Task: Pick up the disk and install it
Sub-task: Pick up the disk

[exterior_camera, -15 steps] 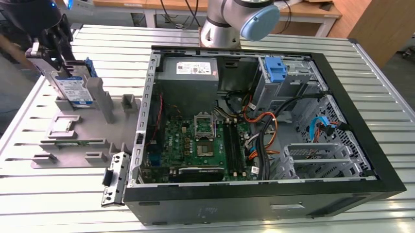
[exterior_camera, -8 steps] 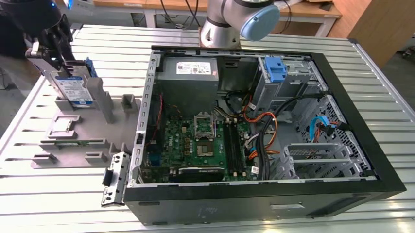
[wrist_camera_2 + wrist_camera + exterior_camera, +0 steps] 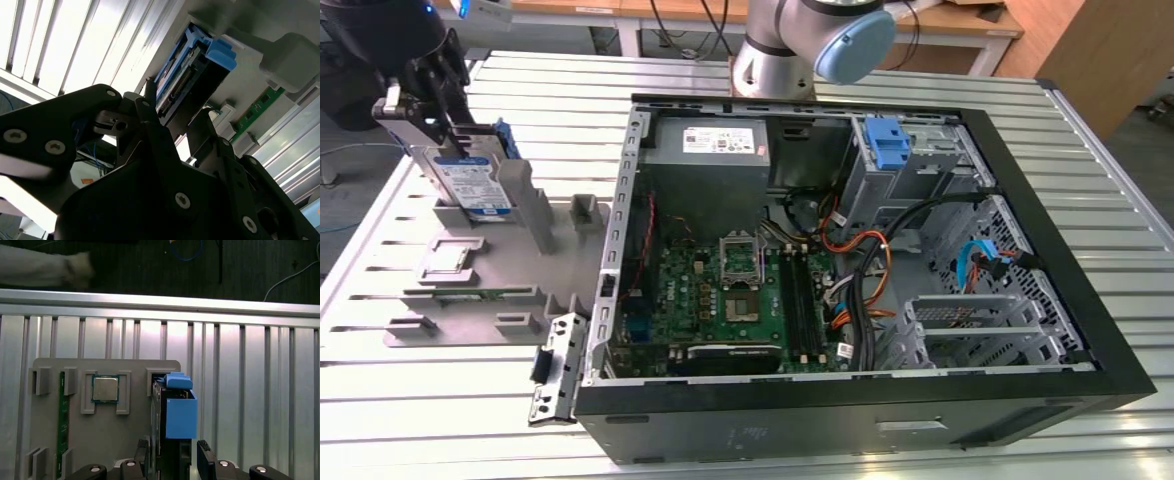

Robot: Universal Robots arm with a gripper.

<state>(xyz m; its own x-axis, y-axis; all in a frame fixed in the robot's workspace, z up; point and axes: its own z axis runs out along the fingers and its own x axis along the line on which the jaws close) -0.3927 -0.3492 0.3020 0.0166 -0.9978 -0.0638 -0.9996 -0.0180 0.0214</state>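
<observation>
One computer case [image 3: 854, 430]: open and lying on its side on the slatted metal table [image 3: 1067, 90], nearest the exterior camera, with the green motherboard [image 3: 720, 290] exposed inside.
Tray [image 3: 494, 290]: grey moulded plastic, just beside the case on the exterior view's left.
Chip [image 3: 105, 388] and memory stick [image 3: 62, 420]: lying in recesses of the tray in the first wrist view, outside the case.
Disk [image 3: 464, 180]: a silver drive in a blue frame, standing on edge in a slot at the tray's far end, well apart from the case and not in it.
Gripper [image 3: 450, 120]: black, set over the top of the disk and straddling it. I cannot tell whether it is clamped on the disk.
Power supply [image 3: 707, 140]: a grey box at the far wall inside the case.
Blue bracket [image 3: 887, 145]: upright in the drive cage at the case's far corner.
Arm base [image 3: 781, 50]: just behind the case's far wall.
</observation>
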